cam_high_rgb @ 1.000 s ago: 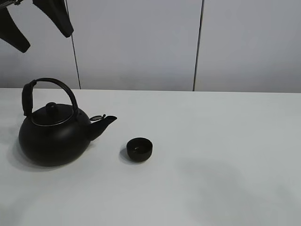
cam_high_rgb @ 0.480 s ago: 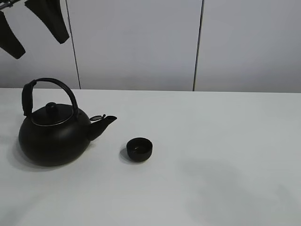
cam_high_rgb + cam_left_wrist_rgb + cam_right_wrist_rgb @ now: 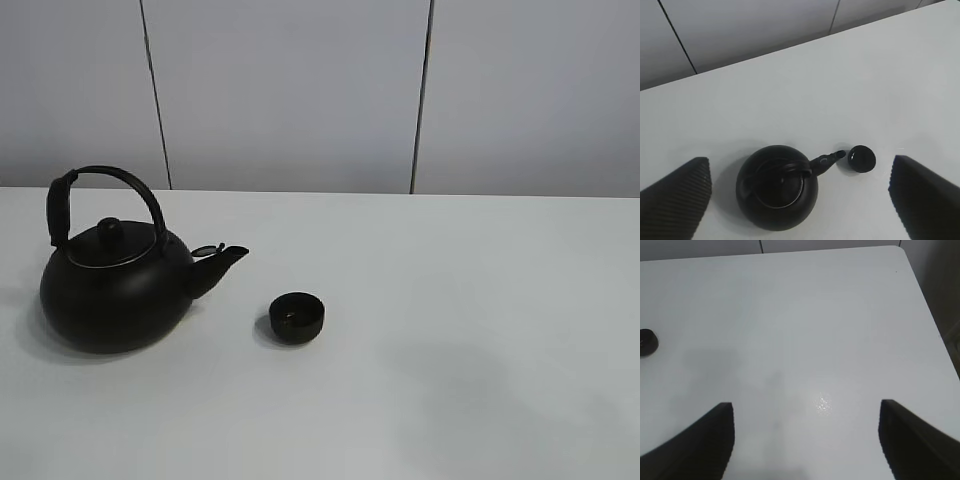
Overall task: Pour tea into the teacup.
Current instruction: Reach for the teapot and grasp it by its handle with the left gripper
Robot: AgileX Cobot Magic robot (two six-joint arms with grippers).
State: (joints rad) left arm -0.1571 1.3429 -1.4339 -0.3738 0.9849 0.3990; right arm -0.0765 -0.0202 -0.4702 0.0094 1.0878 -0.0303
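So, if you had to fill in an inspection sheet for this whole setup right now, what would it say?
Surface: white table, flat, no spills seen.
Job's things: black kettle upright, lid on, handle raised, spout facing the teacup; the two stand apart. Teacup upright; contents unclear.
Clutter: nothing seen.
Grippers: left gripper open, high above the kettle, holding nothing; right gripper open over bare table, holding nothing.
Cables: nothing seen.
Surroundings: pale wall panels with dark seams behind the table.
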